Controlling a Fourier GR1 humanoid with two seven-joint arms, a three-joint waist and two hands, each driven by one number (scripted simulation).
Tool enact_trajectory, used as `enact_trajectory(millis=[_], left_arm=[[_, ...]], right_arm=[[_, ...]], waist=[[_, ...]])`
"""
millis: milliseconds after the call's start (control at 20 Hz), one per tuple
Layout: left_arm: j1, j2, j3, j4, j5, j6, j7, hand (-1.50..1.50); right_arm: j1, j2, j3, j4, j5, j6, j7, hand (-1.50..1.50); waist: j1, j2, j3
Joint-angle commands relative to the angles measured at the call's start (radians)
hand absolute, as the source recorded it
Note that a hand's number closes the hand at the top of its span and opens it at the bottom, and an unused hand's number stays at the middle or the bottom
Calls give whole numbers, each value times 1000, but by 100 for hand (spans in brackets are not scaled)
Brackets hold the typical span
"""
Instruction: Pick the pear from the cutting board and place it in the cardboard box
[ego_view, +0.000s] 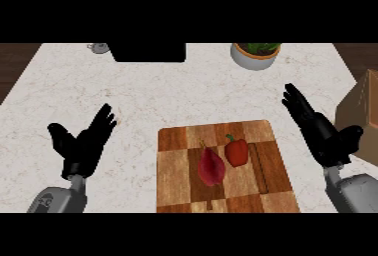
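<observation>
Pale speckled stone worktop (170, 95) fills the head view, with dark wood showing beyond its far left and far right corners. One checkered wooden cutting board (177, 180) lies at the near edge, right of centre, and carries two things. One is a dark red, elongated, pear-like fruit (211, 167) lying flat near the board's middle; its long axis runs from the near edge toward the far edge, tilted slightly, with the thin stem end pointing away and a little left. Just beside it on the right, apart or barely touching, I cannot tell which, sits one red bell pepper (236, 152) with a green stem pointing to the far edge. One brown cardboard box (359, 117) stands at the right edge; only part of its side shows, and its contents are hidden. One white round pot with a green plant (255, 54) stands at the far edge, right of centre, one black rectangular object (148, 52) to its left, and one small grey item (97, 48) beside that. Left hand (83, 142) hovers left of the board, fingers straight and spread, holding nothing. Right hand (321, 132) is between board and box, fingers extended, empty.
</observation>
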Motion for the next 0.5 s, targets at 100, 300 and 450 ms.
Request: enact_trajectory(millis=[100, 300, 450], left_arm=[[4, 116, 6, -2, -131, 11, -86, 0], [26, 146, 6, 6, -146, 11, -72, 0], [49, 231, -7, -3, -243, 19, -123, 0]], right_arm=[[184, 27, -68, -99, 127, -149, -343, -150], [102, 188, -245, -219, -48, -245, -461, -150], [388, 190, -309, -73, 132, -446, -665, -150]], waist=[[-56, 25, 27], [-163, -80, 102], [-128, 21, 34]])
